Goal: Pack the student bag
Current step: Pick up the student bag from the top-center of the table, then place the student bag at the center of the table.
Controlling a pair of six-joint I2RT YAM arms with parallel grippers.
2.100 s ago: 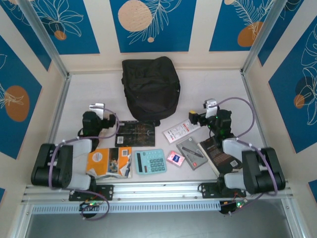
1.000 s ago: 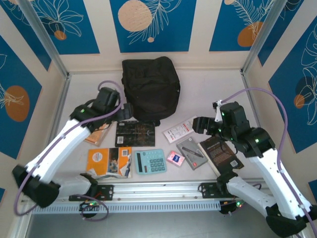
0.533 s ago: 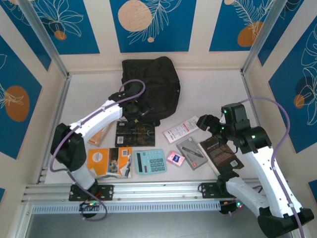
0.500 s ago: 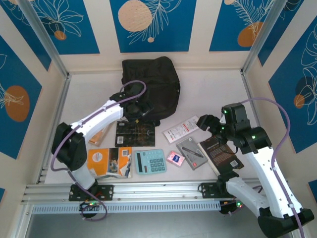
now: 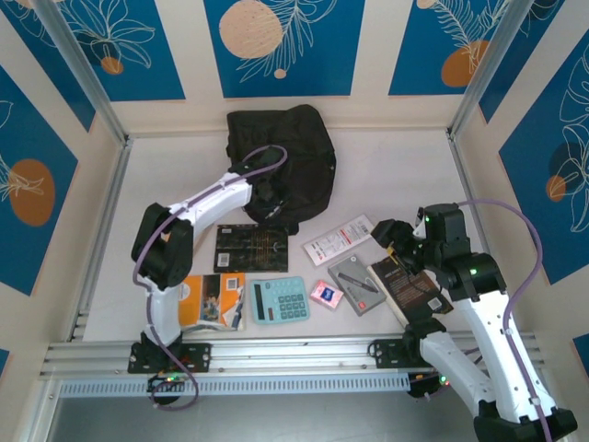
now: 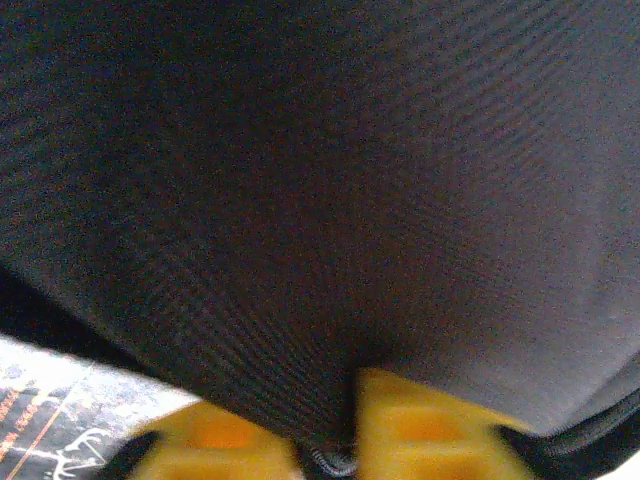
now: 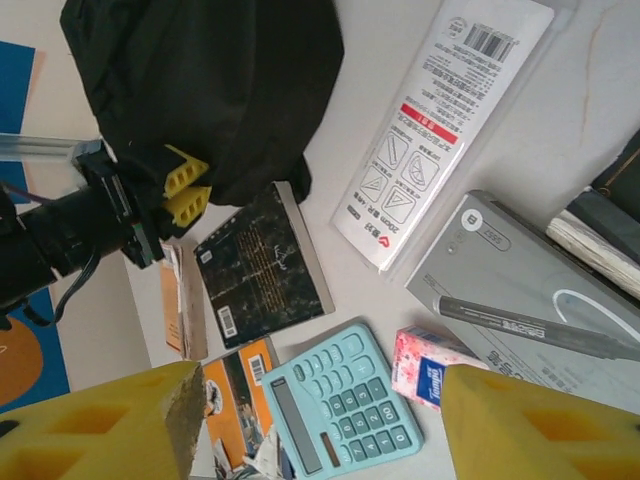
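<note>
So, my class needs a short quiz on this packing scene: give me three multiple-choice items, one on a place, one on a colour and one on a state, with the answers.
1. Where does the student bag lie?
A) at the far middle of the table
B) between the arm bases
C) against the right wall

2. What colour is the calculator?
A) red
B) black
C) light blue

3. What is the left gripper doing?
A) hanging open over the calculator
B) pinching the bag's fabric
C) holding a pen

Answers:
1 A: the top view shows it centred at the back.
2 C: its body is pale blue.
3 B: black cloth sits between its yellow fingers.
</note>
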